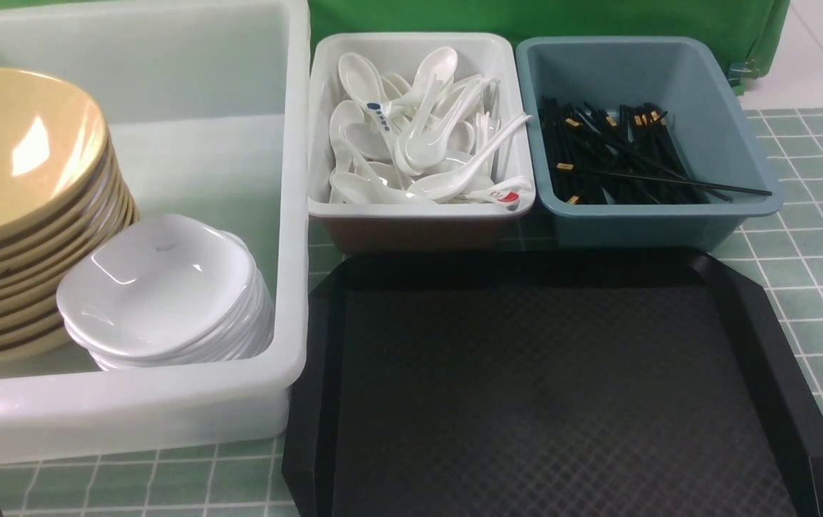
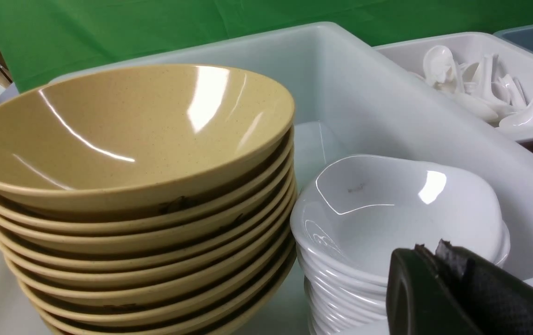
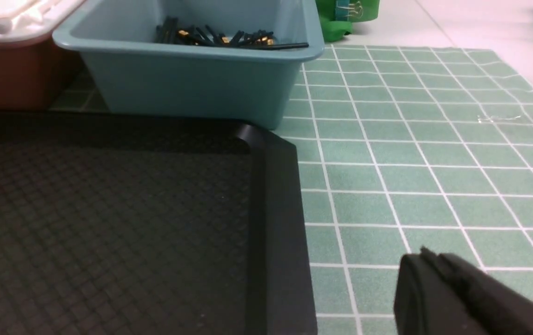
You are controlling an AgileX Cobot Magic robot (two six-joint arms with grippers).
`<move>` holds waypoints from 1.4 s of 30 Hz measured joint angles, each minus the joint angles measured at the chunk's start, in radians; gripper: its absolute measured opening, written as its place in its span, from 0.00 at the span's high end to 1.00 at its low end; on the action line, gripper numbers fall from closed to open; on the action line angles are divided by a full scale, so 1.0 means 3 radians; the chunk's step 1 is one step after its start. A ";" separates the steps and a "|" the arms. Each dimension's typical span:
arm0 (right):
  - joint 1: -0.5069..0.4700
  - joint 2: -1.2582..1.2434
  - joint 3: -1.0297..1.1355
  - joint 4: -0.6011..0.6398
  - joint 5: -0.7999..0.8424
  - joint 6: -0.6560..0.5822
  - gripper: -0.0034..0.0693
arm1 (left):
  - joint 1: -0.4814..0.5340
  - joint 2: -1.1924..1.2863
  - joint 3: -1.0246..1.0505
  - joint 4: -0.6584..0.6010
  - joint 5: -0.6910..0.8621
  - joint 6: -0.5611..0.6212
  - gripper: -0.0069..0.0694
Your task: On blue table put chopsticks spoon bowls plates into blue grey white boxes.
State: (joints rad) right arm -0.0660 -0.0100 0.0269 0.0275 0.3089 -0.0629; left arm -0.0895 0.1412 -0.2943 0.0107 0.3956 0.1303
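Observation:
A stack of tan bowls and a stack of white plates stand in the large white box. White spoons fill the small white box. Black chopsticks lie in the blue-grey box. The black tray in front is bare. My left gripper is shut and empty beside the white plates and the tan bowls. My right gripper is shut and empty over the cloth, beside the tray. The chopsticks also show in the right wrist view.
A green checked cloth covers the table. A green backdrop hangs behind the boxes. The cloth's far right edge meets a pale floor.

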 joint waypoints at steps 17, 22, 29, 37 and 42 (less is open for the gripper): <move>0.0000 -0.0006 0.0000 0.0000 0.0003 0.0011 0.88 | 0.0104 -0.0499 0.0557 0.0029 -0.0072 -0.0178 0.90; 0.0000 -0.0006 0.0000 0.0000 0.0003 0.0013 0.87 | 0.0260 -0.0513 0.0917 0.0025 -0.0187 -0.0746 0.90; 0.0000 -0.0006 0.0000 0.0000 0.0006 0.0017 0.86 | 0.0277 -0.0517 0.1054 -0.0203 -0.0203 -0.0612 0.90; 0.0000 -0.0006 0.0000 0.0000 0.0006 0.0017 0.85 | 0.0277 -0.0517 0.1054 -0.0311 -0.0203 -0.0511 0.90; 0.0000 -0.0006 0.0000 0.0000 0.0006 0.0017 0.85 | 0.0277 -0.0517 0.1054 -0.0312 -0.0203 -0.0509 0.90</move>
State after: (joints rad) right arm -0.0660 -0.0118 0.0269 0.0275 0.3106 -0.0578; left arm -0.0064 -0.0139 0.0220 -0.0830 0.3347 -0.0223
